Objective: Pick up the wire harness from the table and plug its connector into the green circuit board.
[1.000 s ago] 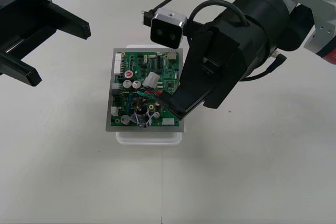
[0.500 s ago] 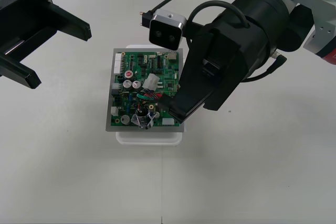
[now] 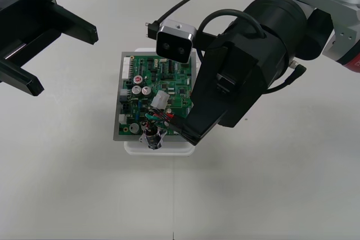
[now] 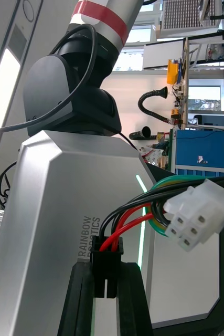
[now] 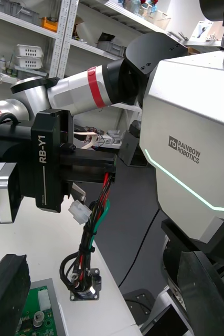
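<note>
Harness plug (image 4: 105, 270) pinched by R gripper (image 3: 187, 132) over board (image 3: 164, 74), L gripper (image 3: 64, 59) parked.

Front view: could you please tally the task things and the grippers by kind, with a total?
Green circuit board: 1
White base: 1
Wire harness: 1
Grippers: 2 (left gripper, right gripper)
Total: 5

The plain light table (image 3: 270, 195) carried one thing directly: a white base (image 3: 160, 148), lying beneath the jaws of the right gripper (image 3: 183, 130). A green circuit board (image 3: 169, 77) sat on that base.
</note>
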